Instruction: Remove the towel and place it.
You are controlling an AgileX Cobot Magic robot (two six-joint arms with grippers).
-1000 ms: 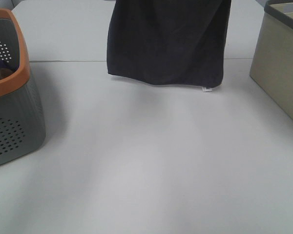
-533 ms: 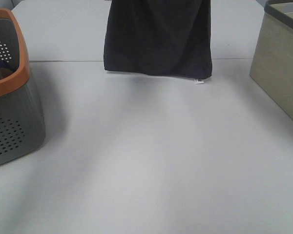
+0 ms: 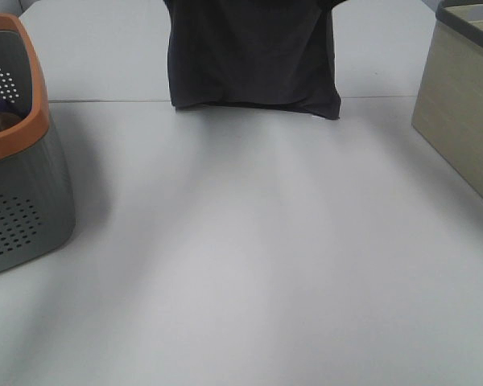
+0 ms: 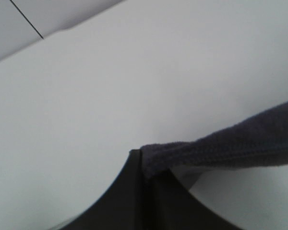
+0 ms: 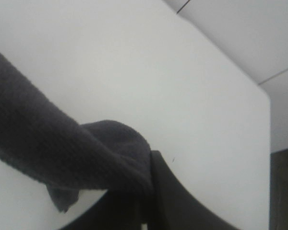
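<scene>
Left end effector (image 4: 143, 163), right end effector (image 5: 146, 191): each clamped on a towel (image 3: 253, 56) corner; towel hangs over bench (image 3: 241, 257). Removal looks done, placing not yet.

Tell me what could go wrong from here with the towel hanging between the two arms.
1. The left end effector and the right end effector each pinch only a small bit of the towel at its edge, so one side might slip out.
2. The towel hangs in folds, its lower edge free above the table, so it could land creased if lowered like this.
</scene>
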